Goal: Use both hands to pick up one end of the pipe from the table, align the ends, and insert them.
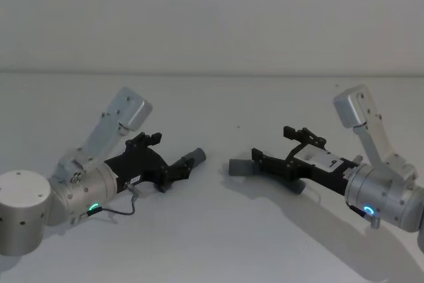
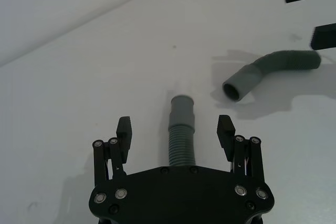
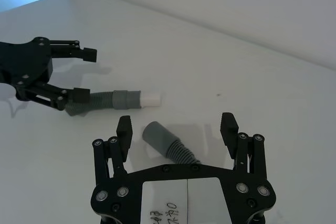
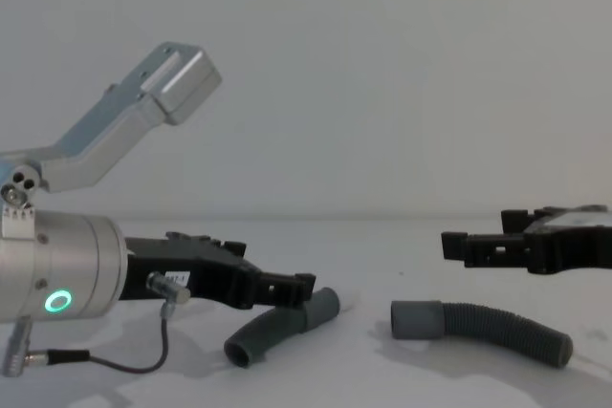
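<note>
Two pieces of dark grey ribbed pipe lie on the white table, their smooth ends facing each other across a small gap. My left gripper is open and straddles the short curved piece, whose cuff pokes out past the fingers. My right gripper is open too, with the longer piece between its fingers and that piece's cuff pointing left. In the chest view the right gripper hangs a little above this piece. Neither piece is gripped.
The table's far edge meets a plain wall behind. Bare tabletop lies all around both pieces and between the arms.
</note>
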{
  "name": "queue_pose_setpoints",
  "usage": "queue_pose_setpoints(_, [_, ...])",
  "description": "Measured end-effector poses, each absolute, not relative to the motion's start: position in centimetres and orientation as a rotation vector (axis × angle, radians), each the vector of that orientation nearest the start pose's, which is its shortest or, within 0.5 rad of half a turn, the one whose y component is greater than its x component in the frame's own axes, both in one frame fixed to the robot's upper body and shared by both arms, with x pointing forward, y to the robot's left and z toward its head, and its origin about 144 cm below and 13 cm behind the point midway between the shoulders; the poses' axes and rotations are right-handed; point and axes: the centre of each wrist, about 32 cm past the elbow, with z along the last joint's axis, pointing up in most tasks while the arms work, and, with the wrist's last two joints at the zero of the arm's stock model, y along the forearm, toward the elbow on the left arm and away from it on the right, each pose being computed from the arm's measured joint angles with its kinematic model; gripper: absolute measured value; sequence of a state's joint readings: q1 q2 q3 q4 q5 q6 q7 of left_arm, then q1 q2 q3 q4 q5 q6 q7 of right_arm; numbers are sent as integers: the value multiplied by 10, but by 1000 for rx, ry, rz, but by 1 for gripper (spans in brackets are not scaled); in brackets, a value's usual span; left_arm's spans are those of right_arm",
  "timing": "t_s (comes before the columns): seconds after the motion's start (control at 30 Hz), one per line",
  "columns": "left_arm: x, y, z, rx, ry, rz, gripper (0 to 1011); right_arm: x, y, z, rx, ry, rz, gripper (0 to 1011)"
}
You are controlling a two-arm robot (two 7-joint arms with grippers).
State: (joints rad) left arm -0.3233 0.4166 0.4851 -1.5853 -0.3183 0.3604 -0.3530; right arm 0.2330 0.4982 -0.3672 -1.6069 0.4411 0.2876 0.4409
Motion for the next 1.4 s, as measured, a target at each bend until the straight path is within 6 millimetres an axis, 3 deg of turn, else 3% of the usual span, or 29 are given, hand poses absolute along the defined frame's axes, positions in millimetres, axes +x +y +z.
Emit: queue_pose_setpoints(1.4, [545,199,1225,517,98,711,1000,502,-264,1195,-283,209,-795,1001])
